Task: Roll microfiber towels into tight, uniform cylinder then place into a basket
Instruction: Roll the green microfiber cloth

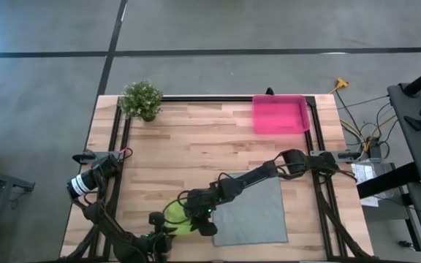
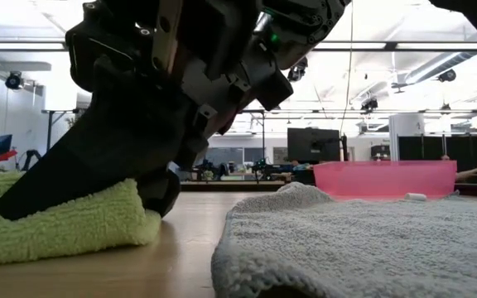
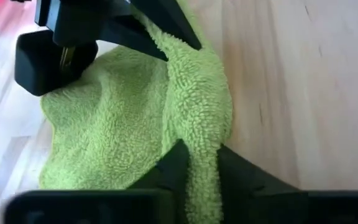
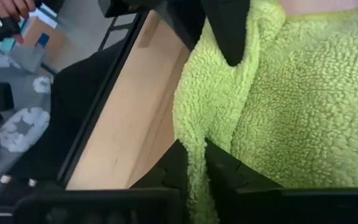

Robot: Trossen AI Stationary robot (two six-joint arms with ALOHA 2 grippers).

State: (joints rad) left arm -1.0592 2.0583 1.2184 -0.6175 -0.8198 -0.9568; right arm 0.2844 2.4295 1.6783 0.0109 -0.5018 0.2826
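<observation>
The lime green towel (image 1: 175, 216) lies bunched on the table near the front edge, left of the flat grey towel (image 1: 253, 213). It also shows in the low view (image 2: 56, 222). My left gripper (image 1: 159, 223) comes at it from the near left. My right gripper (image 1: 194, 216) reaches over the grey towel's corner from the right. Both are shut on the same raised ridge of the green towel, at opposite ends. The pink basket (image 1: 279, 115) stands at the far right edge. My left gripper pinches a raised fold (image 3: 201, 167) of the green towel between its two fingers, at the ridge's near end, several layers thick. The towel's body lies on the table. My right gripper pinches the same thick fold (image 4: 195, 163) at its other end, between its two fingers. The fingers (image 2: 81, 170) slant down from the table's right. The towel rests on the wood below them.
A small potted plant (image 1: 142, 99) stands at the far left corner. Black rails (image 1: 115, 146) run along the table's left, right and far sides. Bare wood lies between the towels and the basket.
</observation>
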